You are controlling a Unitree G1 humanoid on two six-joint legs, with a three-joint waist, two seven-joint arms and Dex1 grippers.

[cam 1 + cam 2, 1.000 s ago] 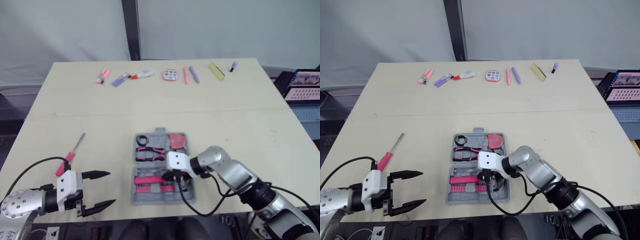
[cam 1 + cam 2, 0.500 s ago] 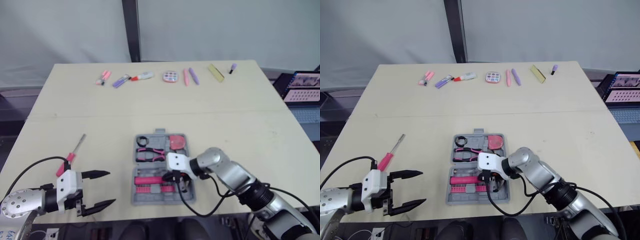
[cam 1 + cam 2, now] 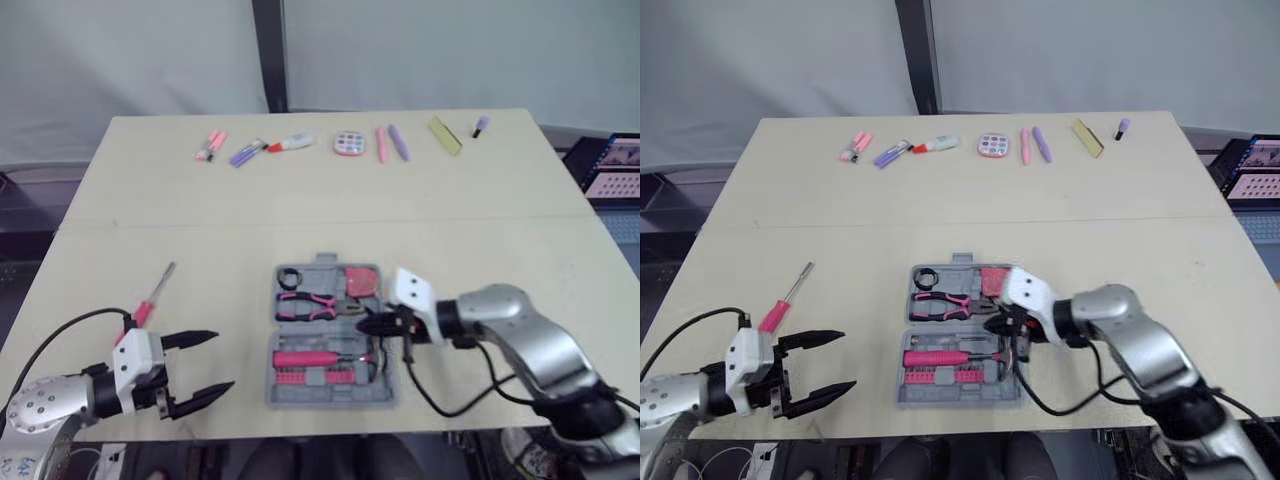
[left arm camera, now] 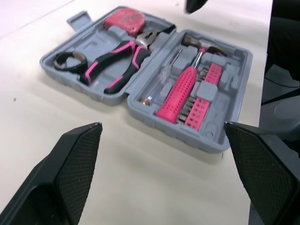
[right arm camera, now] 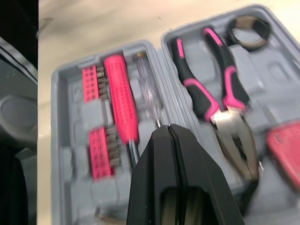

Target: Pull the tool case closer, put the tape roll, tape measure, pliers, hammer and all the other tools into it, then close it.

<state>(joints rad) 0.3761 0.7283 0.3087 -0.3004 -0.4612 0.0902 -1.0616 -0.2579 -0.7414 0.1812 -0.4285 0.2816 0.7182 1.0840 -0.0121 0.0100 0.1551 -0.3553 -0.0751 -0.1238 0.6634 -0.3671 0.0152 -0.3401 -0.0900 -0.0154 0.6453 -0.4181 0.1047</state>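
The left gripper (image 3: 222, 360) is hanging low by the table's (image 3: 480, 230) near edge, fingers spread and empty, with a pink screwdriver (image 3: 148, 305) lying just beyond it. The open tool case (image 3: 330, 396) is sitting close to the middle of the table's near edge, holding pliers (image 3: 310, 303) and hammer (image 3: 320, 358). The right gripper (image 3: 366, 324), fingers pressed together on nothing, is reaching in over the case's right side.

Bright, even, diffuse light from overhead across the table (image 3: 480, 230), no hard glare on its top, far corners as well lit as the front edge. Shadows soft and short: thin dark line under the tool case (image 4: 215, 136) rim, moulded hollows inside slightly shaded. Backdrop (image 3: 450, 50) flat pale grey. Wrist views evenly lit too, no hotspots.
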